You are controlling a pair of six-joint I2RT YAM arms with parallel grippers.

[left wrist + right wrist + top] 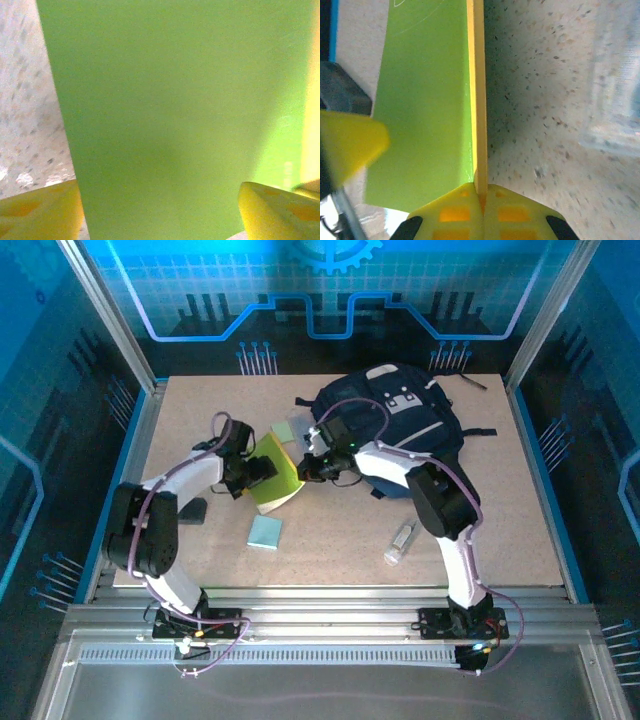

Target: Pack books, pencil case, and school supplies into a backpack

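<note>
The lime-green book stands tilted on edge at mid-table, with a yellow-orange edge along its side. My right gripper is shut on that yellow edge. My left gripper is open, its fingers spread wide against the book's green face. The navy backpack lies behind the right arm. A teal pad and a clear tube lie nearer the front. A pale-green block sits behind the book. The translucent pencil case lies blurred beside it.
A small dark object lies by the left arm. Bare speckled tabletop spreads between the pad and the tube. Metal rails run along the near edge, and blue walls enclose the other sides.
</note>
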